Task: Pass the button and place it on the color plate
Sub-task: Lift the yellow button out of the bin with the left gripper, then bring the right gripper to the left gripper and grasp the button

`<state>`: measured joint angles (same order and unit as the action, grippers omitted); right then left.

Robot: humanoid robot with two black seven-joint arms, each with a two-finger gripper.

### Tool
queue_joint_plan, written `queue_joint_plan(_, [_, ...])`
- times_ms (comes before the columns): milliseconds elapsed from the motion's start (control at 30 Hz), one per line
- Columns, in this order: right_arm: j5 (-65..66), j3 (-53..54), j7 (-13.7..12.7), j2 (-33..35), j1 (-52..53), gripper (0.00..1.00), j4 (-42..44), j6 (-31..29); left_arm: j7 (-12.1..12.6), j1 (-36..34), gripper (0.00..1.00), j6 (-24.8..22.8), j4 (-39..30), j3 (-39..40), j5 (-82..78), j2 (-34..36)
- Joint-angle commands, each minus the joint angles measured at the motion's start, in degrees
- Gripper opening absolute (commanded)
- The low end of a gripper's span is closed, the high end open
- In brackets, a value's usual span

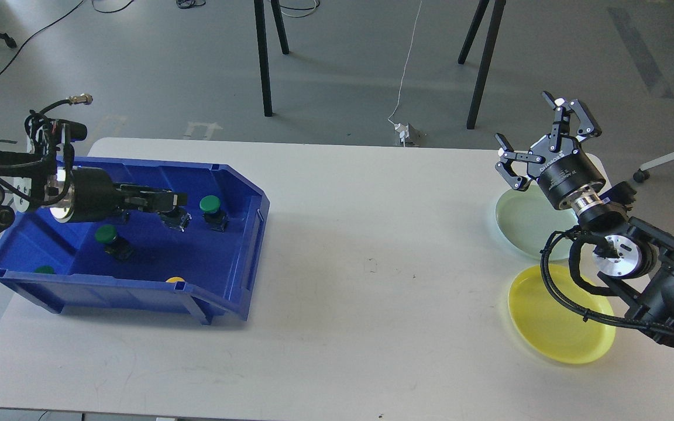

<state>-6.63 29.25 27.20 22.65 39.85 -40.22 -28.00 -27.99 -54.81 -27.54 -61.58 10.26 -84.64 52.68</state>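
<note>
Inside the blue bin [237, 234], the left tool [178, 202] is over a button [176, 219], though whether it is clenched around it cannot be told; it should lift straight, clearing green buttons [210, 204]. The right tool [539, 143] waits released over the green plate [518, 225].

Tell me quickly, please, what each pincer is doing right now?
Left pincer: inside the blue bin, over a button; whether it is closed on it cannot be told.
Right pincer: open, holding nothing.
</note>
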Motion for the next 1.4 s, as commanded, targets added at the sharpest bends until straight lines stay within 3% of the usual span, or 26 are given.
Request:
queue_joint_plan(0, [-0.1,0.3,0.8,0.1,-0.9,0.99,-0.9,0.0,0.0,0.6,0.06,-0.5,-6.2,2.6,7.4,5.0])
queue_joint_plan(134, [-0.1,0.4,0.8,0.3,-0.9,0.99,-2.4,0.0,0.0,0.5,0.07,-0.5,-12.0,4.7,20.7,9.5])
queue_joint_plan(267, [1.8,0.1,0.8,4.3,-0.9,0.99,-10.8,0.0,0.0,0.7,0.06,-0.5,-16.1,13.8,33.3,9.4])
queue_joint_plan(467, [13.1,0.3,0.8,12.8,-1.0,0.99,-27.4,8.0,0.0,0.9,0.07,-0.5,-13.2,15.7,44.7,-4.9])
queue_joint_plan(634, [13.9,0.5,0.8,14.7,-5.0,0.99,-35.0,8.6,0.0,5.0,0.07,-0.5,-6.2,15.8,45.4,-16.8])
queue_joint_plan(768, [16.2,0.2,0.8,12.3,-6.5,0.99,-36.5,9.2,0.0,7.0,0.07,-0.5,-5.0,15.8,45.4,-19.3])
queue_joint_plan(1169, [19.4,-2.0,0.8,-5.8,-2.9,0.99,-30.9,16.8,0.0,8.6,0.07,-0.5,-5.0,17.4,46.1,-19.5])
queue_joint_plan(1369, [19.5,-2.2,0.8,-9.9,-0.3,0.99,-30.3,19.7,0.0,8.6,0.07,-0.5,-5.0,17.4,46.1,-19.5])
